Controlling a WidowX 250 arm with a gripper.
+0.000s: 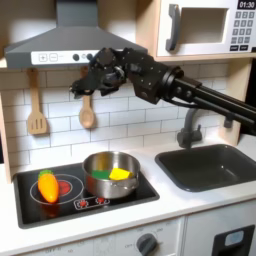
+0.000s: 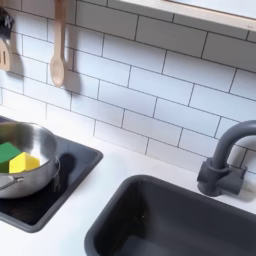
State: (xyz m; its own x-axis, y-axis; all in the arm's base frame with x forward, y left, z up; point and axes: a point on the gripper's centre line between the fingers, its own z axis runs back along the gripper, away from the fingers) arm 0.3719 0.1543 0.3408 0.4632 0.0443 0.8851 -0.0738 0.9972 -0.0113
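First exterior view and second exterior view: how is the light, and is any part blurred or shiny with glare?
In the first exterior view the light is soft and even; the gripper near the hood looks slightly blurred, and the pot shows pale reflections. In the second exterior view the picture is soft overall; the pot's rim gleams, and the faucet has a dull sheen.

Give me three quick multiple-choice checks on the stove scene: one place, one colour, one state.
1. Where is the orange-yellow toy?
A. in the sink
B. on the stovetop, left of the pot in the first exterior view
C. in the pot

2. What colours lie in the metal pot?
A. green and yellow
B. red and blue
C. all white

3. The hand is:
A. inside the pot
B. raised by the range hood
C. in the sink

Answers: B, it lies on the burner; A, both exterior views show it; B, it hangs high above the pot.
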